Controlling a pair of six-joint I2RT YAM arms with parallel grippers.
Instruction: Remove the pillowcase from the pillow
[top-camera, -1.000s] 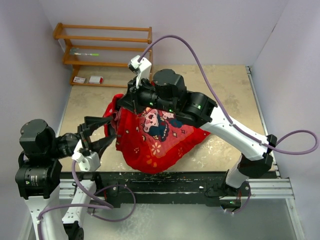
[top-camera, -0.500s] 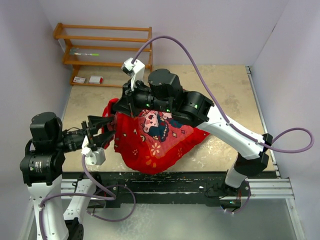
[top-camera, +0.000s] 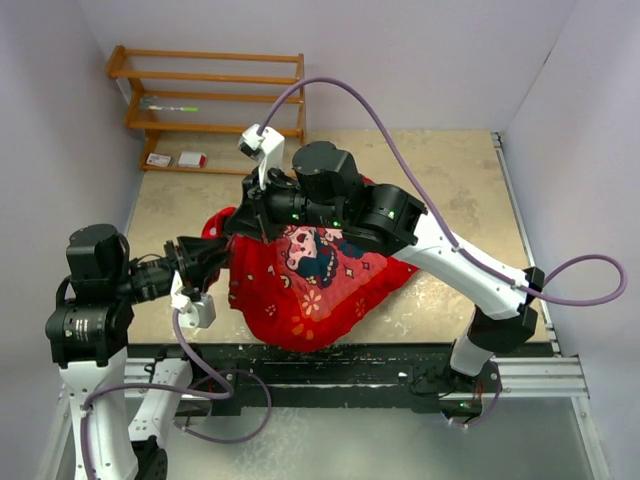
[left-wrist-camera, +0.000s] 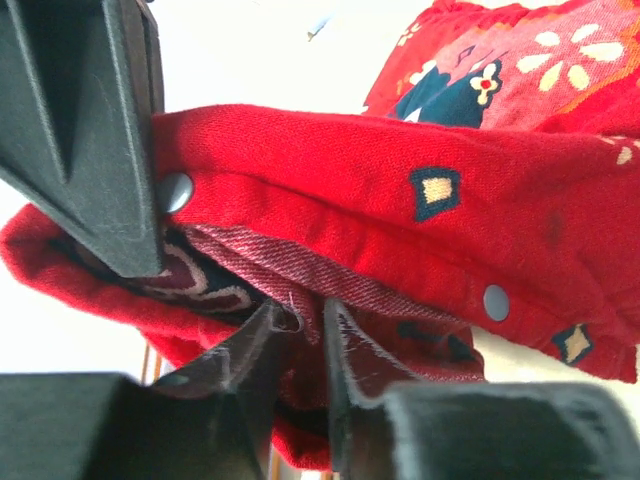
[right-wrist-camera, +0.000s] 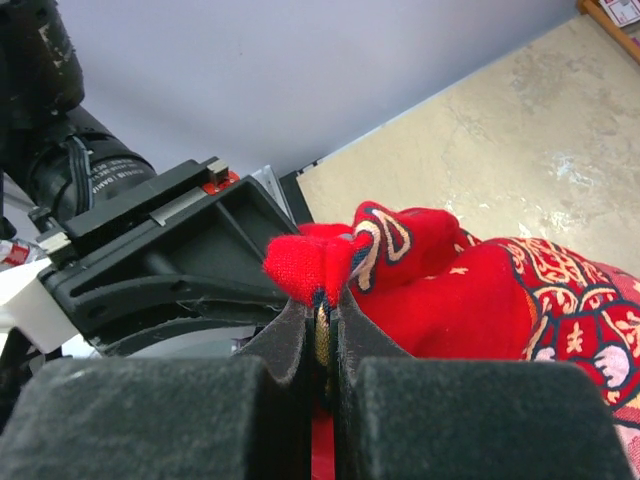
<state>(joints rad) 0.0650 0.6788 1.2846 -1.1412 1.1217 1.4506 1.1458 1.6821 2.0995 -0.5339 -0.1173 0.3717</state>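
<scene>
The red pillowcase, printed with a cartoon face and flowers, lies bunched on the table. The pillow is hidden inside it. My right gripper is shut on a fold of the pillowcase's upper left edge and holds it raised; in the right wrist view its jaws pinch red cloth. My left gripper is at the same left edge. In the left wrist view its fingers are closed on a paler inner fold under the snap-button hem. The two grippers are very close together.
A wooden shelf rack with a few small items stands at the back left against the wall. Walls close in on both sides. The black front rail runs just below the pillowcase.
My left gripper at the pillowcase's left edge has closed from open onto the cloth. My right gripper has shifted slightly toward the front with its fold.
</scene>
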